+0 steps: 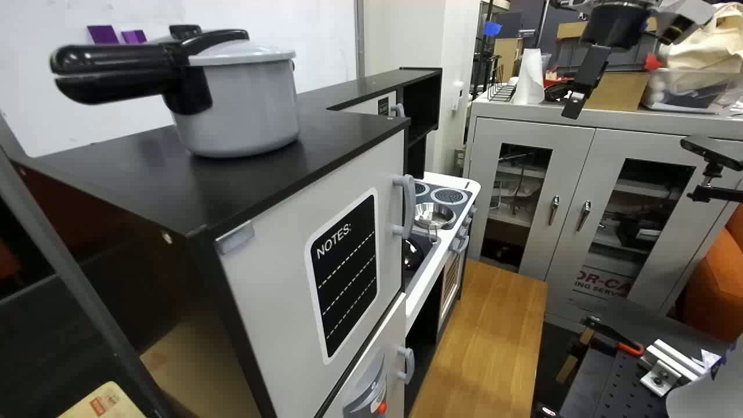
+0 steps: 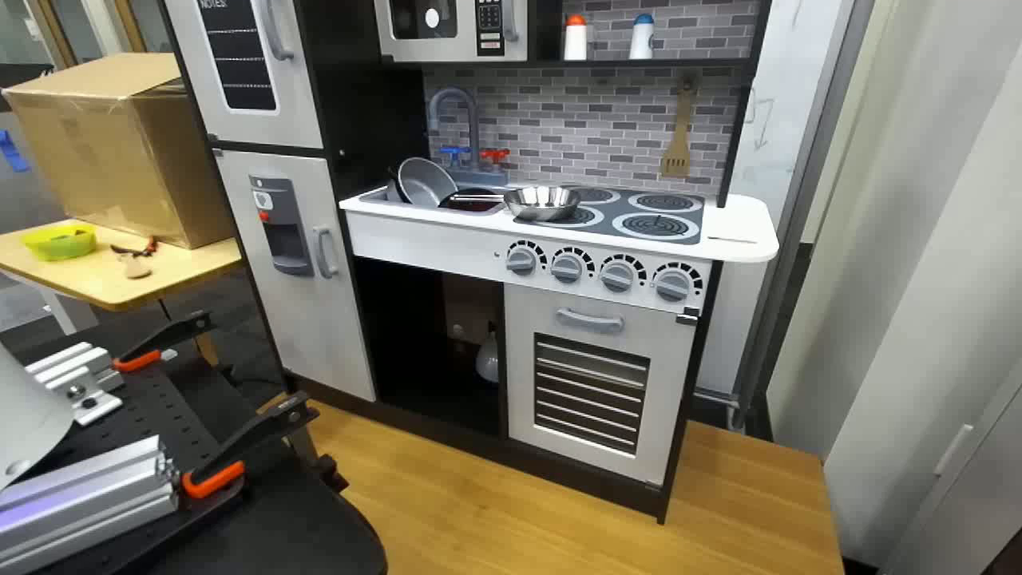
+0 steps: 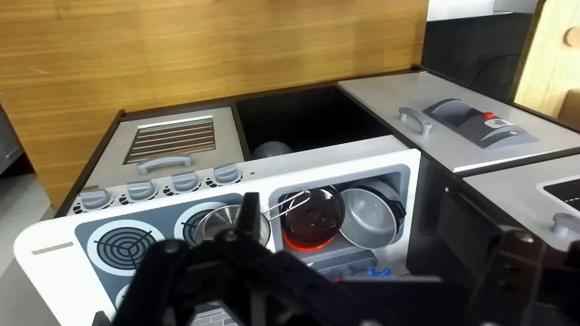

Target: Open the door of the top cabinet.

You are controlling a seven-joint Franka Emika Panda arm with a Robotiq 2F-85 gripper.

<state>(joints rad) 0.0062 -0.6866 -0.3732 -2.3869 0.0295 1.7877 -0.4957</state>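
The top cabinet is the black-sided upper box of the play kitchen. Its grey door bears a black "NOTES" panel and looks shut in both exterior views; the door has a grey upright handle. Part of the door and its handle show at the right edge of the wrist view. My gripper hangs at the upper right in an exterior view, apart from the door. In the wrist view the gripper has its fingers spread, open and empty.
A grey pot stands on the top cabinet. A microwave front sits beside it above the sink. A steel pan rests on the stove. The lower fridge door is shut. Grey metal cabinets stand behind.
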